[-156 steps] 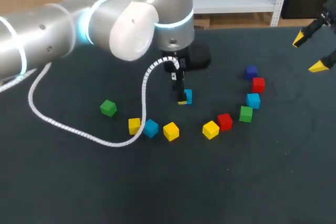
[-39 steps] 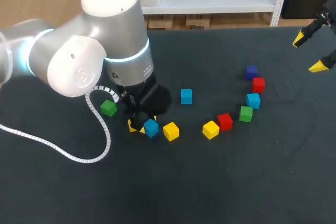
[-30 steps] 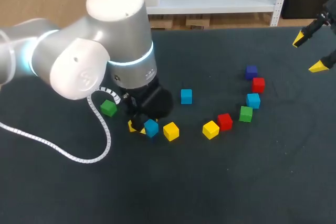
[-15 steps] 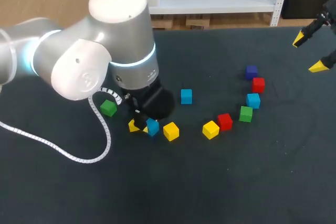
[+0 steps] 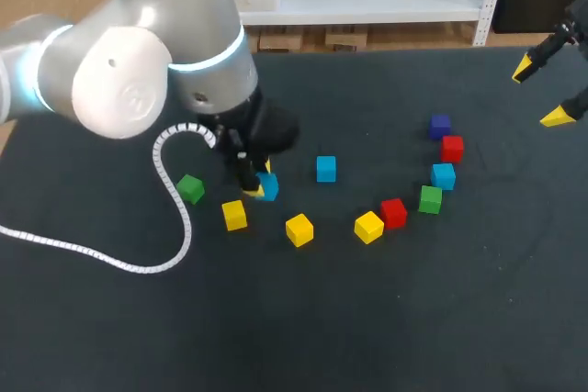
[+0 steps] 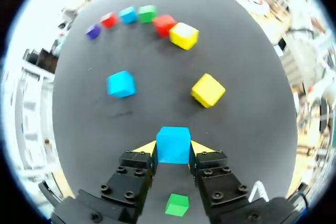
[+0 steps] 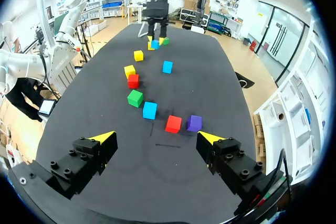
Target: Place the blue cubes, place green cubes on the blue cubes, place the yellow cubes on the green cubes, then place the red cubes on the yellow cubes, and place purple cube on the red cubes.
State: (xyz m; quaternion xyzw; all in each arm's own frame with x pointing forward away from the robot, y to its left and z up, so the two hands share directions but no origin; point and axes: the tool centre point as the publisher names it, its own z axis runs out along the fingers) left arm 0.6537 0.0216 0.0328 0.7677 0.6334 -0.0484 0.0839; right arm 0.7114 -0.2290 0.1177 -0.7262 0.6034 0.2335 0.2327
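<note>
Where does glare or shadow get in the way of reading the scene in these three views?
Head view: bright highlights sit only on the glossy housing of the left arm; the matte table shows none. Left wrist view: the blue cube held in the left end effector is evenly lit. Right wrist view: the right end effector throws no visible shadow on the table.

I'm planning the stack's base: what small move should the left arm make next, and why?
Probably carry the held blue cube toward the lone blue cube and set it down beside it. The left gripper is shut on it, and blue cubes form the bottom layer.
</note>
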